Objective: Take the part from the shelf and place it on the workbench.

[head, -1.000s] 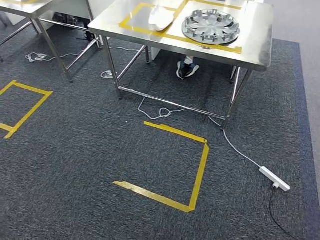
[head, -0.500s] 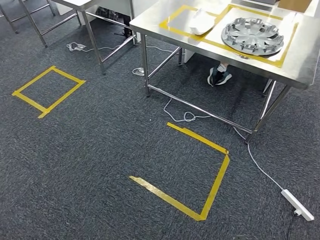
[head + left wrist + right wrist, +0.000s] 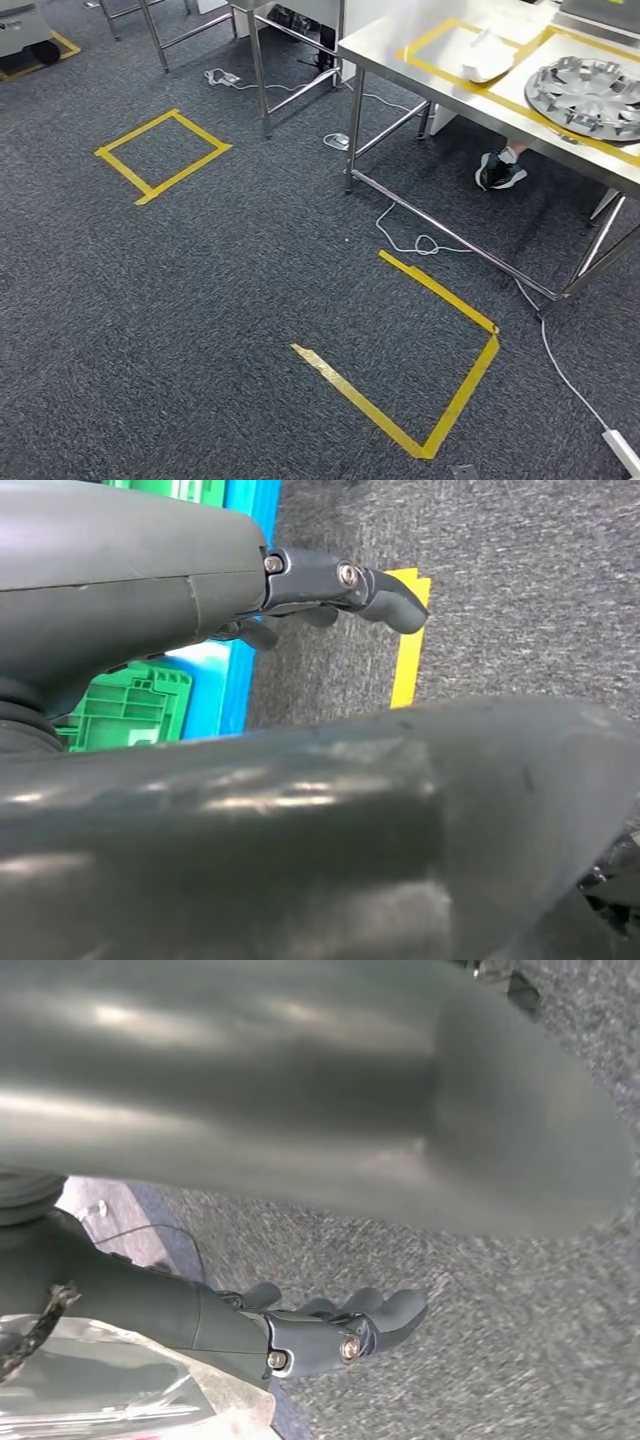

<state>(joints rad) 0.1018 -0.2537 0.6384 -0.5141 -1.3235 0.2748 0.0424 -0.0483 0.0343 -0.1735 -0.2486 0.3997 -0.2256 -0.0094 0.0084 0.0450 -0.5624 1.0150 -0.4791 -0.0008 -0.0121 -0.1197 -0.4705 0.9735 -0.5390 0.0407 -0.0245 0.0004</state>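
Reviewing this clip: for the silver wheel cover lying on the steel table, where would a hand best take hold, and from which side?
Probably the rim. The wheel cover lies flat inside the yellow tape outline on the steel table, wide and shallow, its spoked face up, so a grip over the outer edge nearest the table's front, or through a spoke opening, looks surest. The white part beside it leaves that side free.

Hubcap (image 3: 592, 95) on steel workbench (image 3: 392, 45)
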